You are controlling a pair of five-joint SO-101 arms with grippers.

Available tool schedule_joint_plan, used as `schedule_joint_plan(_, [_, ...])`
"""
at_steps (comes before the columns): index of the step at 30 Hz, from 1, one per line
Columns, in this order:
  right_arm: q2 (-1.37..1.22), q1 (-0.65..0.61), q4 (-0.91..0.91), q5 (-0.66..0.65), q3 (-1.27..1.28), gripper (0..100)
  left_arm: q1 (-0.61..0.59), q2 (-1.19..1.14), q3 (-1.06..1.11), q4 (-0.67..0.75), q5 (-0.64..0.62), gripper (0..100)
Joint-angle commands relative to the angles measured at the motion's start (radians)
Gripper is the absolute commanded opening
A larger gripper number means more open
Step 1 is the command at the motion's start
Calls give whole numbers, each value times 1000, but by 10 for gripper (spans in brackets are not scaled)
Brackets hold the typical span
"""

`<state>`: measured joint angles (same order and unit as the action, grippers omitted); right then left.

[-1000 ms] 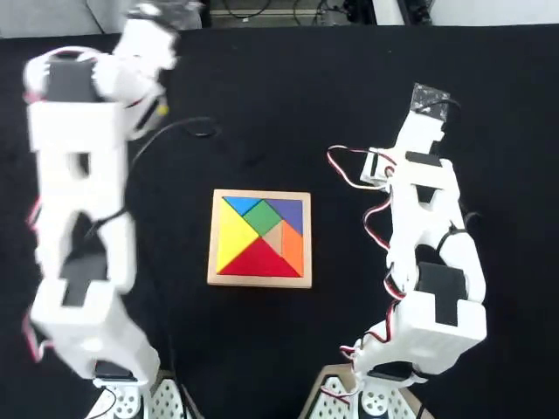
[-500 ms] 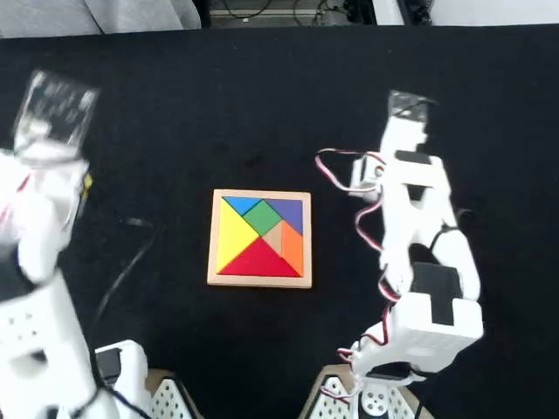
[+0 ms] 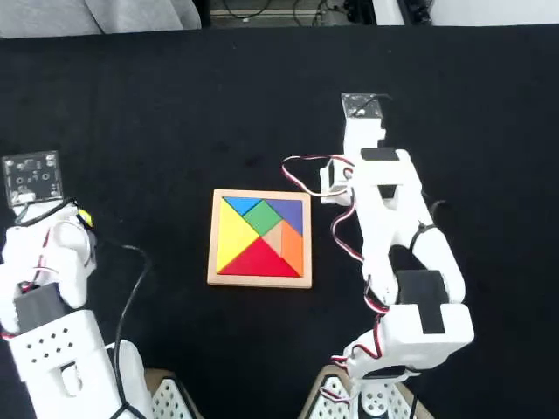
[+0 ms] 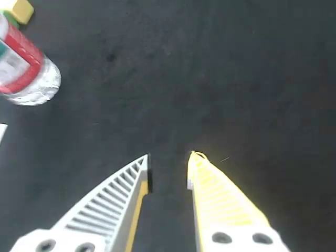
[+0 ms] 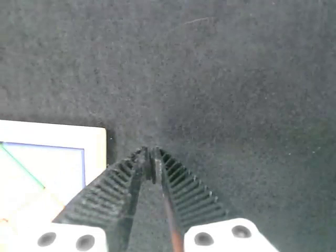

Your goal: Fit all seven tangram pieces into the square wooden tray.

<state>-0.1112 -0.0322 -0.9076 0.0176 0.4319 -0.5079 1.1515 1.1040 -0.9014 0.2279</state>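
Open black desk [image 3: 175, 105] rings the square wooden tray [image 3: 260, 281]. The right arm [image 3: 389, 188] crowds its right edge, and a bottle [image 4: 23, 68] sits beyond the left pincer [image 4: 169, 157].

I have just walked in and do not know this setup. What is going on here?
Neither arm holds anything now. The square wooden tray lies on the black table, and the coloured tangram pieces fill it, so the puzzle looks finished. The left gripper is open and empty over bare table. The right gripper is shut and empty, close beside a corner of the tray.
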Motion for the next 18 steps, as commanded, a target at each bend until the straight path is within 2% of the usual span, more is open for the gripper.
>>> schedule_joint_plan(1, [48,-15,-8,-11,-16,11,189,15,142,155,-107,130])
schedule_joint_plan(4, [24,-46,-8,-11,-21,11,297,23,274,282,-103,130])
schedule_joint_plan(7, [-33,-84,-9,-11,-58,11,252,17,308,353,-106,130])
schedule_joint_plan(18, [-182,-92,-46,-11,-206,11,234,26,381,365,-106,134])
